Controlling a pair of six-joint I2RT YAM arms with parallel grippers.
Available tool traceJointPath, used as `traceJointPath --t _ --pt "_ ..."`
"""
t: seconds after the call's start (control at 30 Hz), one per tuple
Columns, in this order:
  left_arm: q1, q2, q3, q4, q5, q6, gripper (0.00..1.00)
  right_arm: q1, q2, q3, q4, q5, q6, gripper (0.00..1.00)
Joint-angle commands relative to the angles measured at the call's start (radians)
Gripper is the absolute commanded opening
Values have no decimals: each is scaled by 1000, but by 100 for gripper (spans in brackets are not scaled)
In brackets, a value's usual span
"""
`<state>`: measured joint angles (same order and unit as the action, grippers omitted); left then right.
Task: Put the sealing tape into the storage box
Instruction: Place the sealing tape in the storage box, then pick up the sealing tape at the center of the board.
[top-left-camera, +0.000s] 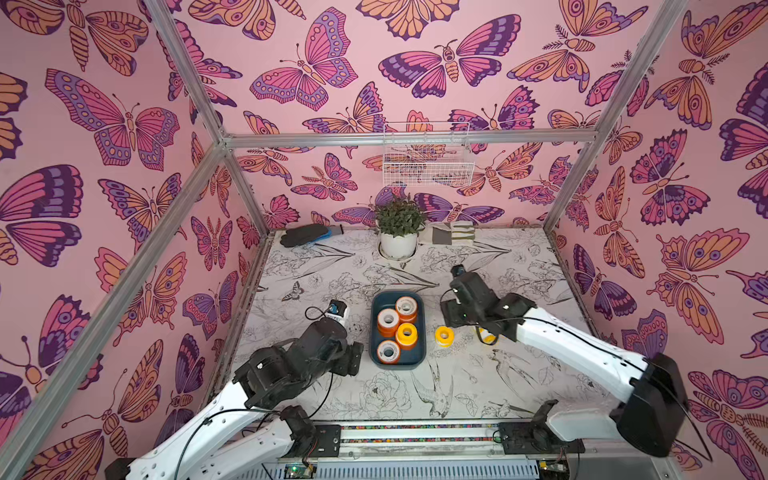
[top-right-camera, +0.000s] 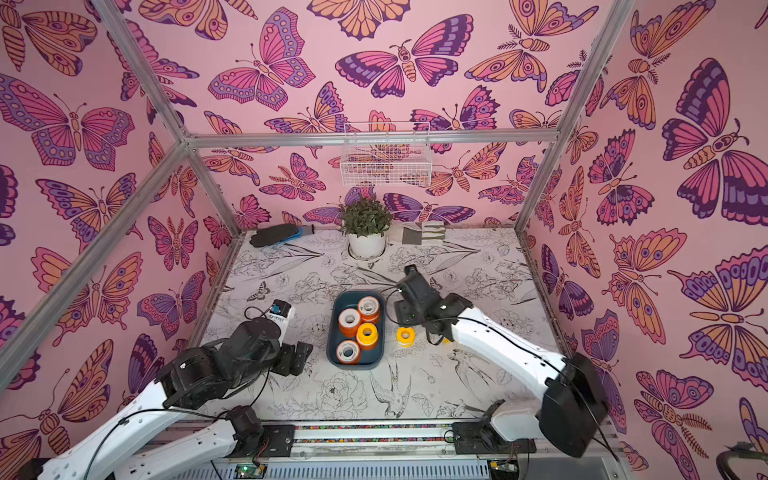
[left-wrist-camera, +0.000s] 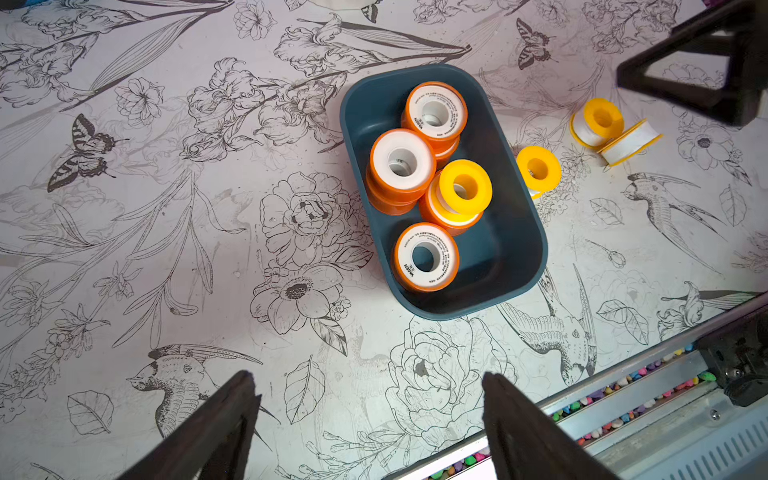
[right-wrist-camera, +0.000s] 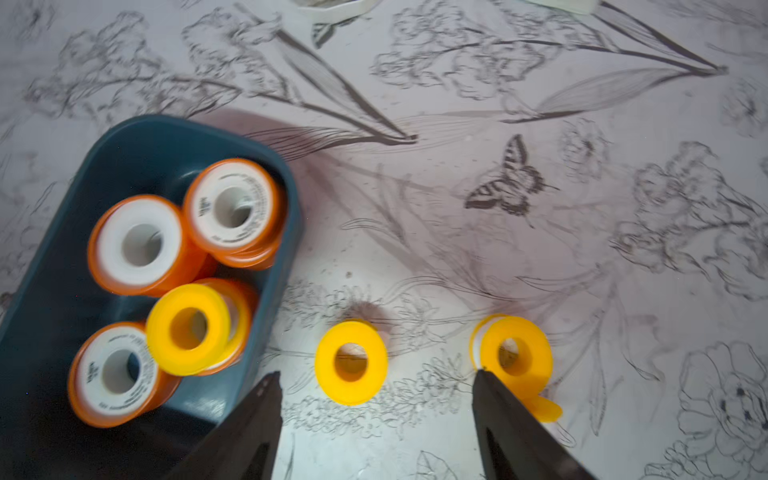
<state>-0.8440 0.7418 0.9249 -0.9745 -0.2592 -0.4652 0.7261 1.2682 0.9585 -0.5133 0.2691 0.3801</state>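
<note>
Lying beyond right tool (right-wrist-camera: 376, 373), sealing tape (right-wrist-camera: 351, 392), apparently untouched

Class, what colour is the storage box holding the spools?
The storage box is dark teal-blue, clearest in the left wrist view.

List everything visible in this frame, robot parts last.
dark teal plastic storage box: one, table centre
orange-flanged white tape spools: three tops showing, more stacked beneath, in box
yellow-flanged tape spool: one, atop an orange spool in box
loose yellow-flanged spools: three, on table beside box, right arm's side
green potted plant: one, white pot, back edge
white wire basket: one, on back wall
dark grey and blue item: one, back left; unclear what
folded grey-green pieces: small pile, beside plant
floral-print table: one, white
left fingers: open, empty
right fingers: open, empty
</note>
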Motion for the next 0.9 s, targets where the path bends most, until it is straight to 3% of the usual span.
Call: traceJointPath --t 0.0,0.2,0.47,0.53,0.7,0.87 --pt "-3 -3 -12 -26 -18 -10 89 -111 -115 -160 159 20 58 76" --pt "-3 10 -10 -25 -4 -6 89 -217 -269 -404 362 134 102 75" --pt "-10 52 -2 -22 31 4 88 -218 -339 -465 391 172 123 75" --pt "-10 69 4 -15 57 16 84 -218 -365 -482 394 180 127 76" --pt "-12 194 61 31 181 31 81 -218 -446 -524 400 189 136 76" --pt "-63 380 199 93 181 42 82 -218 -463 -543 429 196 129 76"
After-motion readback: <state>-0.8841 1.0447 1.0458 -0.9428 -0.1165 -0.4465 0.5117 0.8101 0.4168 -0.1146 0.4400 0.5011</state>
